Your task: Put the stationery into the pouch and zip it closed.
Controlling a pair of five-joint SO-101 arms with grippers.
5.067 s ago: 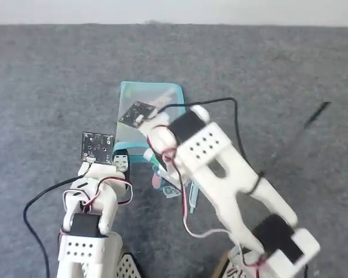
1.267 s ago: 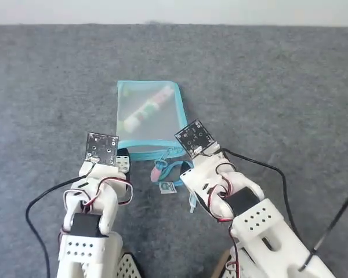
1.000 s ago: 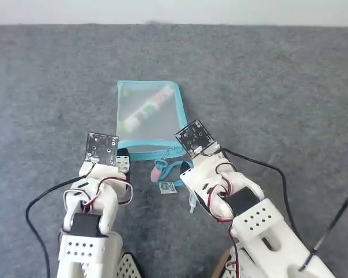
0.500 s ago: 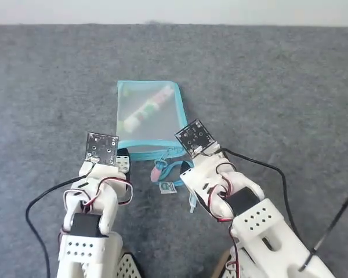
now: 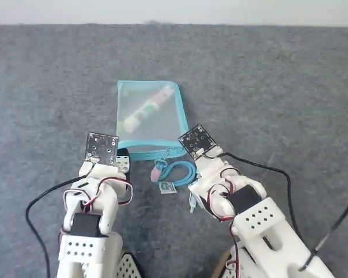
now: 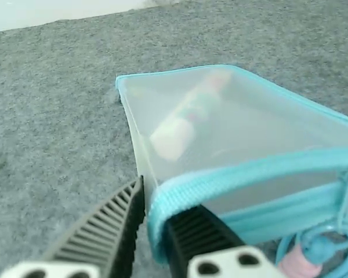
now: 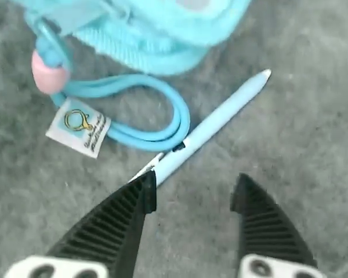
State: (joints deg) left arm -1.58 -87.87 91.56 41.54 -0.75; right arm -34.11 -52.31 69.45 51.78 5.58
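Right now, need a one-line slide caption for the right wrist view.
Right tool open above a light-blue pen on the grey mat, beside the pouch and its cord loop.

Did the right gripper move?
Yes. The right gripper drew back off the pouch, toward its base, uncovering the blue cord loop.

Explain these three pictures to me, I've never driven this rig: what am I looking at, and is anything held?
Two white robot arms work at a grey mat. The high view looks down from a fixed camera; the other two come from cameras on each wrist. The left tool pinches the zip-edge corner of the mesh pouch, which already holds a pastel item. The right tool hangs open above a light-blue pen lying on the mat against the pouch's cord loop.
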